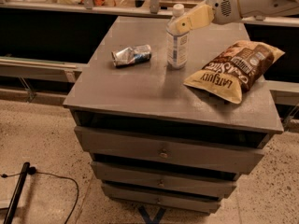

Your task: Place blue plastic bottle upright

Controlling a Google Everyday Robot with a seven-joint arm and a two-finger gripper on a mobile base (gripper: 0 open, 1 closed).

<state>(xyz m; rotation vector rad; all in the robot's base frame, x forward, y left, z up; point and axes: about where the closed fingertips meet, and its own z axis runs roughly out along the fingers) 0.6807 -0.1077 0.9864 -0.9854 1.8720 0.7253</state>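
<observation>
A speckled floor (pixel 42 139) carries one grey cabinet (pixel 140 90) with three drawers (pixel 205 157) stacked below its flat top. On that top stand three things, one of each kind. The blue plastic bottle (pixel 177 50) stands upright, white cap uppermost, toward the back of the top. Left of the bottle, apart from it, lies one crushed can (pixel 132 55) on its side. Right of the bottle, and nearer the front edge, lies one brown-and-yellow chip bag (pixel 233 69). The gripper (pixel 180 26) reaches in from the right on the white arm (pixel 247 1) and sits at the bottle's shoulder, just under the cap; whether it clasps the bottle or merely touches it cannot be told.
</observation>
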